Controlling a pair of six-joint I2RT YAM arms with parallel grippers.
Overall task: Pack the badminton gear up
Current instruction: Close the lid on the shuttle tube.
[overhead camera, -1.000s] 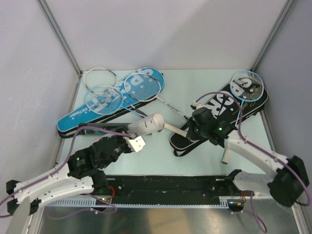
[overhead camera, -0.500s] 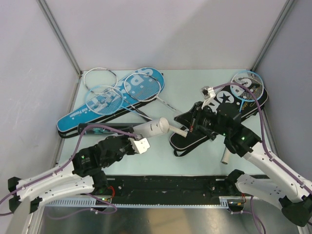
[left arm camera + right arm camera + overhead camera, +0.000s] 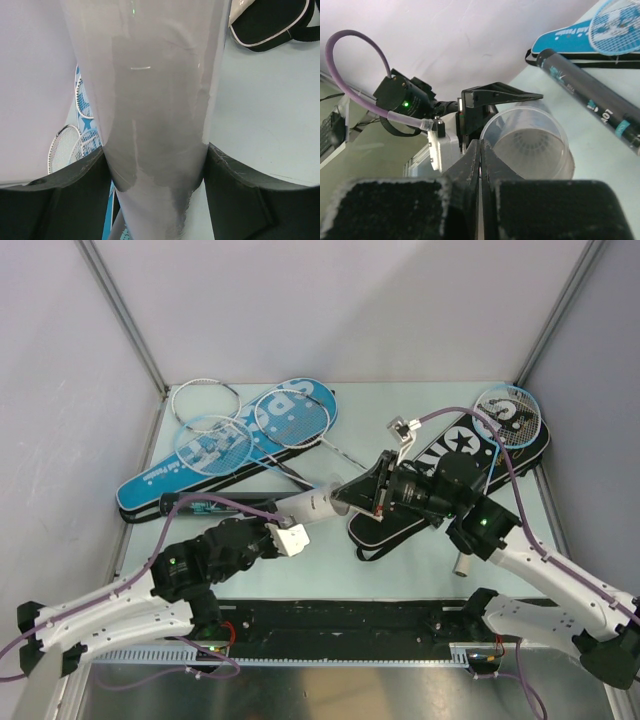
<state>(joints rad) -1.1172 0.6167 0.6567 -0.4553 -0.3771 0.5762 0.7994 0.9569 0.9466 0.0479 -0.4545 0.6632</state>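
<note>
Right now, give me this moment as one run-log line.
left jaws: clamped on white tube | right jaws: shut at its open mouth | black tube: lying on table

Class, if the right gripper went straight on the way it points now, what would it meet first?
Probably the open mouth of the white shuttle tube, which the left gripper holds facing the right gripper; rim or inside, depth is unclear.

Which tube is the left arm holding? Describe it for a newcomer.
Near the table's middle, right of the blue cover, the left gripper holds a pale translucent tube, open end toward the right gripper. The black tube nearby lies flat.
</note>
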